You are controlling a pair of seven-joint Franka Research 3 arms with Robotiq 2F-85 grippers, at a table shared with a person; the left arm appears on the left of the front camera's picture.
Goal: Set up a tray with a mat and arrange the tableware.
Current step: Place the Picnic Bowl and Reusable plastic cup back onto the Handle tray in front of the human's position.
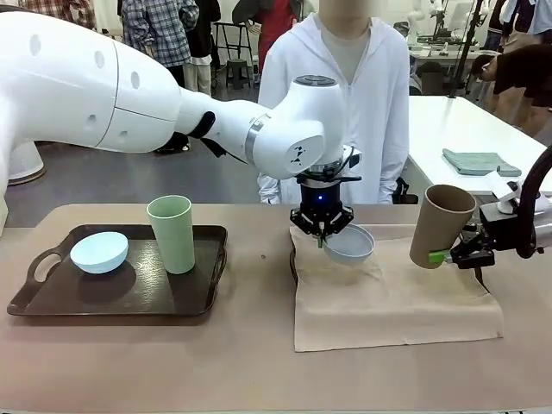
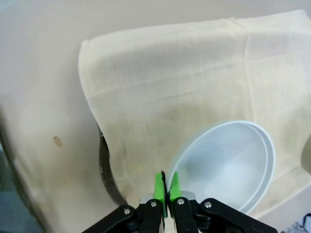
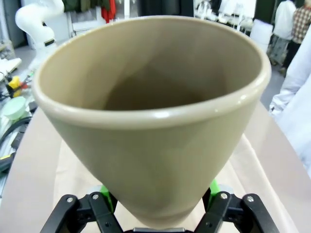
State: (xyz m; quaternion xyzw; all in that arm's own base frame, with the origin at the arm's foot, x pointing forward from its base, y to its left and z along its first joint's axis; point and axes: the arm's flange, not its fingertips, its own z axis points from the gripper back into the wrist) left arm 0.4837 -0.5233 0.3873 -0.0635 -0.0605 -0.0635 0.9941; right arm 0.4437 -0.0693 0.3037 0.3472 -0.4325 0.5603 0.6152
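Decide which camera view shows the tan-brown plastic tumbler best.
The front view: the whole tan-brown plastic tumbler, tilted, clamped near its base by the right gripper. The right wrist view gives its rim and inside close up.

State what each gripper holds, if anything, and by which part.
The left gripper pinches the white bowl by its rim. The right gripper clamps the tan cup by its lower wall, near the base.

Blue bowl [image 1: 99, 252], upright green tumbler [image 1: 172, 233] on tray [image 1: 129, 295]; white bowl [image 1: 349, 244] tilted, perhaps touching mat [image 1: 388, 304]; tan tumbler [image 1: 442, 224] tilted.
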